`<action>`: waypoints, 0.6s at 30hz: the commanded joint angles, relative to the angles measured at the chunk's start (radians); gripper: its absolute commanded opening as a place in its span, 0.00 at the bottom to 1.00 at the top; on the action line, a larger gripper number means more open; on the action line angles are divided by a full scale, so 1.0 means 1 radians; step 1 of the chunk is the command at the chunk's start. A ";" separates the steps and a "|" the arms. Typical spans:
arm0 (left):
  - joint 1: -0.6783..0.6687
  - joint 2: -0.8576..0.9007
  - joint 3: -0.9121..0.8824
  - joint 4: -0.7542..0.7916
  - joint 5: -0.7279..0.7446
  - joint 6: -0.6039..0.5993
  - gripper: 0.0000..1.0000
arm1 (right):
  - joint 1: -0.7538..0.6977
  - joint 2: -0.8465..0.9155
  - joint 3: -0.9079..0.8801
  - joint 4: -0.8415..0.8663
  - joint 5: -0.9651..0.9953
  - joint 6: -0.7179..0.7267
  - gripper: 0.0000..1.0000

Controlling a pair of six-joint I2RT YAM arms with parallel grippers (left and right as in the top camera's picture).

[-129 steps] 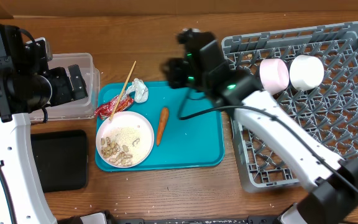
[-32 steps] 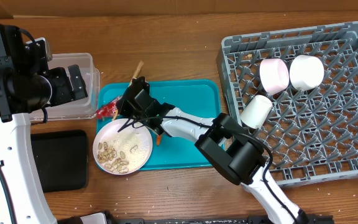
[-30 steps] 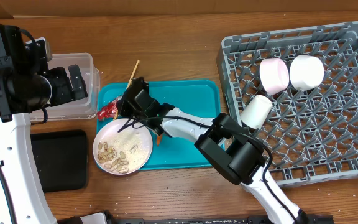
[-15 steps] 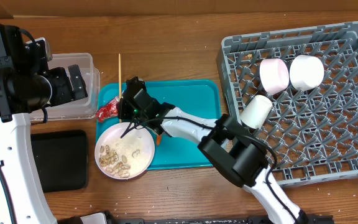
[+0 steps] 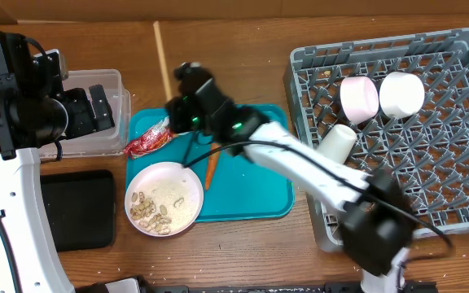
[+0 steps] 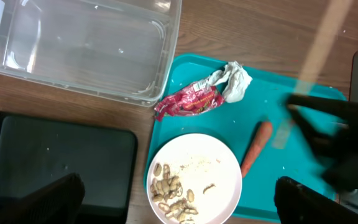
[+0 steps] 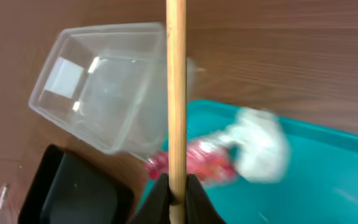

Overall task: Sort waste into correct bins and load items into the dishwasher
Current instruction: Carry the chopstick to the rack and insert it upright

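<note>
My right gripper [image 5: 187, 96] [image 7: 177, 190] is shut on a thin wooden chopstick [image 5: 161, 55] [image 7: 176, 93] and holds it above the back left corner of the teal tray [image 5: 255, 195]. The red wrapper [image 5: 149, 142] [image 6: 188, 101], white tissue [image 6: 234, 81] and carrot [image 5: 211, 167] [image 6: 255, 148] lie on that tray. The plate [image 5: 164, 199] [image 6: 194, 177] holds peanut shells [image 5: 149, 207] and rice crumbs. My left gripper [image 5: 96, 110] [image 6: 176, 205] is open and empty, high above the clear tub [image 5: 108, 85] [image 6: 79, 46]. The black tray [image 5: 76, 207] [image 6: 55, 155] lies in front of the tub.
The grey dish rack [image 5: 430, 171] stands at the right with a pink bowl [image 5: 358, 98], a white bowl [image 5: 401, 94] and a cup [image 5: 336, 145] in it. My right arm stretches across the teal tray from the front right.
The cup now lies in the rack. My right gripper took hold of the chopstick on the tray and has lifted it up and back, swinging it from slanted to pointing away.
</note>
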 commanded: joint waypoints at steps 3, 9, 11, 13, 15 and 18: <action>0.004 0.009 -0.002 0.002 -0.003 0.001 1.00 | -0.146 -0.225 0.002 -0.248 0.057 -0.099 0.04; 0.004 0.009 -0.002 0.002 -0.003 0.001 1.00 | -0.364 -0.349 0.002 -0.664 0.126 -0.243 0.04; 0.004 0.009 -0.002 0.002 -0.003 0.001 1.00 | -0.430 -0.346 -0.002 -0.782 0.162 -0.290 0.04; 0.004 0.009 -0.002 0.002 -0.003 0.001 1.00 | -0.488 -0.341 -0.024 -0.849 0.163 -0.337 0.04; 0.004 0.009 -0.002 0.002 -0.003 0.001 1.00 | -0.527 -0.340 -0.069 -0.870 0.159 -0.364 0.04; 0.004 0.009 -0.002 0.002 -0.003 0.001 1.00 | -0.537 -0.340 -0.155 -0.842 0.132 -0.400 0.04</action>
